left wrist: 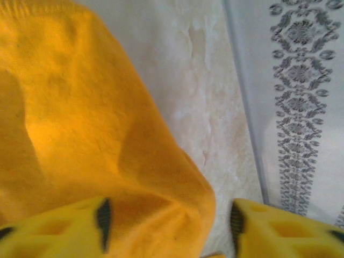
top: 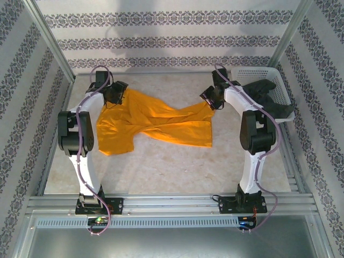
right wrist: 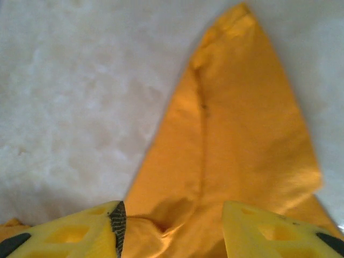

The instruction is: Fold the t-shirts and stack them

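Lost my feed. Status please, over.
Both open: left gripper astride orange shirt edge, right gripper astride its other end. Shirt twisted, unfolded. Waiting in basket: grey shirt.

You get bright, even, diffuse light from overhead; shadows faint. Your wrist views soft, near edge out of focus; table (right wrist: 70,97) washed pale.

Orange-yellow t-shirt (left wrist: 80,134) between yellow fingers (left wrist: 54,234), perhaps in their grip, over pale table (left wrist: 215,80).
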`<action>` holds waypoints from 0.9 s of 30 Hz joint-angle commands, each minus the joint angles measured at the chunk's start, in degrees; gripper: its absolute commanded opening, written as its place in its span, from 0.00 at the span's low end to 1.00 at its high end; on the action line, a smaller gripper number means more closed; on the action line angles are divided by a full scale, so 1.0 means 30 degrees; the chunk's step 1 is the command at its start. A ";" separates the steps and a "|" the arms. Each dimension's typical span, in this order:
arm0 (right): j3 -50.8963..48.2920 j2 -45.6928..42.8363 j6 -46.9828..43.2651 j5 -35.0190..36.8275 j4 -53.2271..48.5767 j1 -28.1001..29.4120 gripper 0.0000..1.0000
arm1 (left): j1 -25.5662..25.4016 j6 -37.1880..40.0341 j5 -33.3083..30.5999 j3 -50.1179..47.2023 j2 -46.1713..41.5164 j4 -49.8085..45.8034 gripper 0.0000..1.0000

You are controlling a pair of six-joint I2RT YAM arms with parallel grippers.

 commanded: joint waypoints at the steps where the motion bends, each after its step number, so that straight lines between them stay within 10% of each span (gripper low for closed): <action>1: -0.1822 -0.2860 -0.0057 0.0655 -0.0951 -0.0097 0.52 | 0.0221 0.1451 -0.1114 -0.1474 -0.2547 -0.0647 0.67; 12: -0.5207 -0.2782 0.6478 0.0904 -0.2143 0.0142 0.30 | -0.0019 0.1596 -0.0911 -0.8967 -0.7845 0.0284 0.57; 27: -0.2415 0.0153 0.9347 0.1451 -0.3419 0.0626 0.35 | -0.0161 0.2251 -0.0783 -1.0728 -1.0251 -0.0509 0.53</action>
